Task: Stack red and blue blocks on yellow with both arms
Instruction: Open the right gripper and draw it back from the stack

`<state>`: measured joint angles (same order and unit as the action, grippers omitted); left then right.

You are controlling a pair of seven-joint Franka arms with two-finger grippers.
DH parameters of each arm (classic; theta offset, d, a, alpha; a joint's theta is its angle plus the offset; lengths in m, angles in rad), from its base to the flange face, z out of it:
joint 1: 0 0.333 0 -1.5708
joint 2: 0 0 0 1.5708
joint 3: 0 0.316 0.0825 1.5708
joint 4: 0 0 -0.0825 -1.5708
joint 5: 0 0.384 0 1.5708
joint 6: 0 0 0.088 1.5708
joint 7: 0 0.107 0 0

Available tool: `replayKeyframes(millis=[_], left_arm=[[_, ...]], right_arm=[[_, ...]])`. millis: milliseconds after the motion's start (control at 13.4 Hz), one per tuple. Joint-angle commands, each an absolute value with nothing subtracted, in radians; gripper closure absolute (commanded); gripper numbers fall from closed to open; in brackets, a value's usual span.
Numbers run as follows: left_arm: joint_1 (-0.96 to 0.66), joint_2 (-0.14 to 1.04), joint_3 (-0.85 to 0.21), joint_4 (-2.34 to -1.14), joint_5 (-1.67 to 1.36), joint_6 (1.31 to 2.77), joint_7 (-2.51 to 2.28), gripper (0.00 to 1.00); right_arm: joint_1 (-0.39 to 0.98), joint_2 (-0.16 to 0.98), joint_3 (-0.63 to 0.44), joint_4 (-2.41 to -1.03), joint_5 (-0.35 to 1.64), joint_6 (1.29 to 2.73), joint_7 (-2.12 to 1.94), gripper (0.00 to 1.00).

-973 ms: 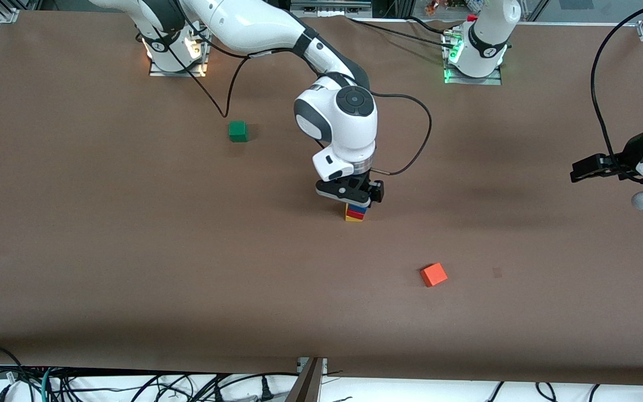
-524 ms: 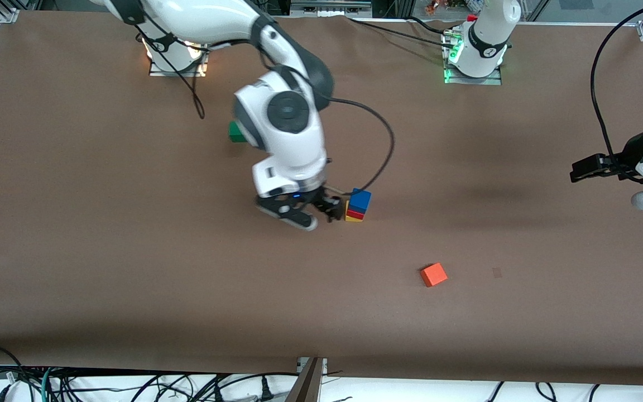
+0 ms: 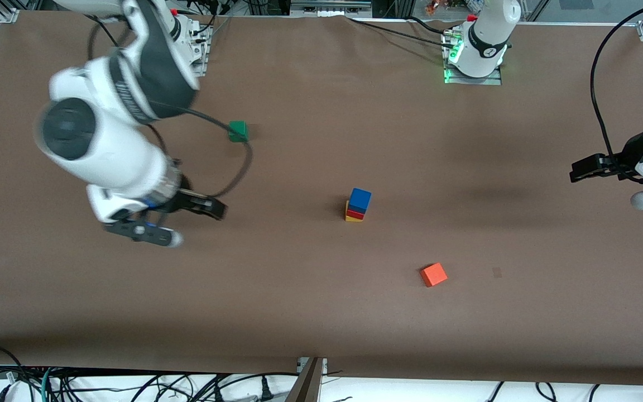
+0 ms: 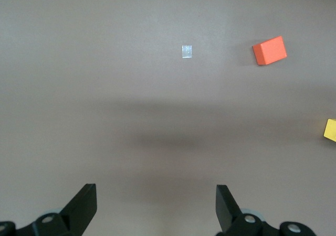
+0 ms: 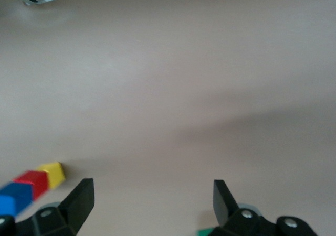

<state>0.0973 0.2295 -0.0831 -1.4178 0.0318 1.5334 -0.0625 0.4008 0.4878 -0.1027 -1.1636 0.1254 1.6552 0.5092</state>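
While both grippers [image 3: 187,220] [image 3: 578,170] gape apart, bare table [image 3: 299,290] surrounds the stack [image 3: 357,205].

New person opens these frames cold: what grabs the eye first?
The three-cube tower mid-table: blue block on red block on yellow cube, nothing touching it. Next, the big white right arm with its open right gripper over bare table toward its own end, near the green cube. The left gripper waits, open, at the other end.
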Motion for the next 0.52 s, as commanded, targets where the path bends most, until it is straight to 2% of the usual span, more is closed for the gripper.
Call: replayKeyframes(millis=[0,75,224,449], left_arm=[[0.095,0.215,-0.080,-1.428,0.017,1.542,-0.055,0.00],[0.095,0.215,-0.080,-1.428,0.017,1.542,-0.055,0.00],[0.095,0.215,-0.080,-1.428,0.017,1.542,-0.055,0.00],[0.095,0.215,-0.080,-1.428,0.017,1.542,-0.055,0.00]], right_arm=[[0.330,0.137,-0.080,-1.614,0.121,1.752,0.329,0.00],[0.312,0.067,-0.080,-1.676,0.104,1.750,0.278,0.00],[0.278,-0.006,-0.077,-1.727,0.060,1.737,0.226,0.00],[0.239,-0.012,-0.058,-1.714,0.029,1.703,0.155,0.00]])
